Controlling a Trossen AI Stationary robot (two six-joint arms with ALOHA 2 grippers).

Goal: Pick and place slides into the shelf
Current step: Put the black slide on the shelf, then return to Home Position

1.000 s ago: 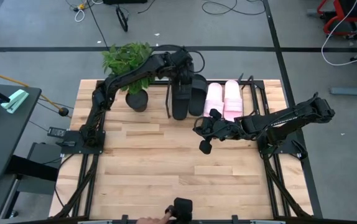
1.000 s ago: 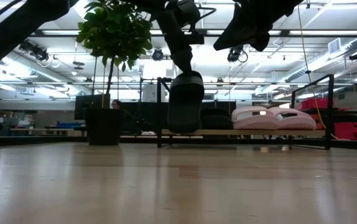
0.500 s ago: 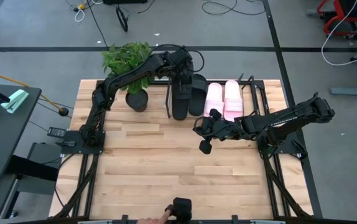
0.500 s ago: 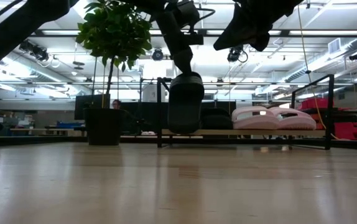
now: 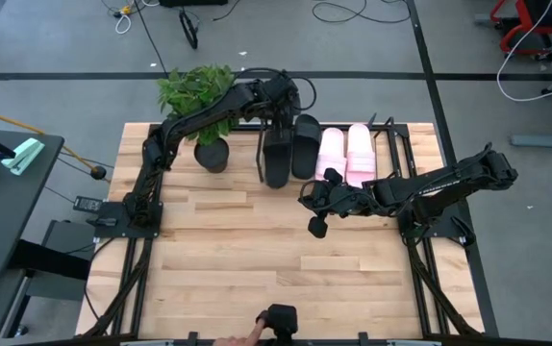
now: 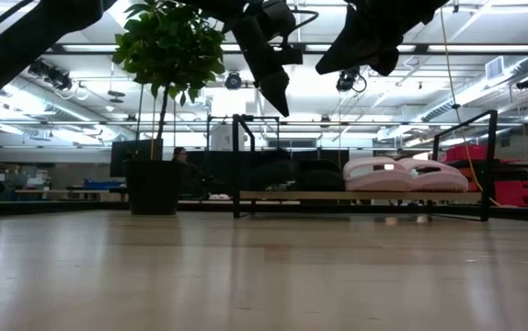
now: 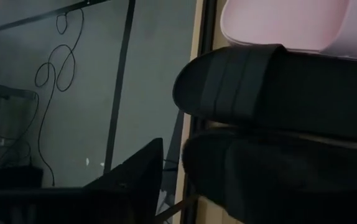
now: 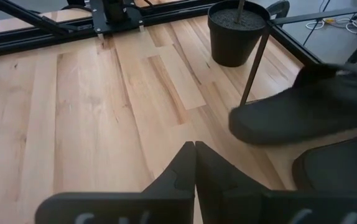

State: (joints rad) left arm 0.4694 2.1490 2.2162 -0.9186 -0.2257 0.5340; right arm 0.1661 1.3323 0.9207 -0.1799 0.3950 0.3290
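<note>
At the near edge of the bench [image 5: 218,259], part of a person's hand [image 5: 247,336] was seen beside a small black device [image 5: 281,320]. Farther in, the right hand [image 8: 194,163] was held above the bench surface, just in front of the shelf [image 5: 391,154], with its fingers [image 8: 177,169] pressed together and nothing grasped. On the shelf, four slides were laid side by side: a first black slide [image 5: 276,159] at the left end, just inside the end frame, a second black slide [image 5: 305,146] next to it, then a first pink slide [image 5: 331,154] and a second pink slide [image 5: 359,152]. In the low view all four were seen resting on the wooden base. The left hand [image 5: 278,108] was held above the rear of the first black slide, clear of it; its fingers were partly open. A potted plant [image 5: 199,96] was stood on the bench to the left of the shelf.
</note>
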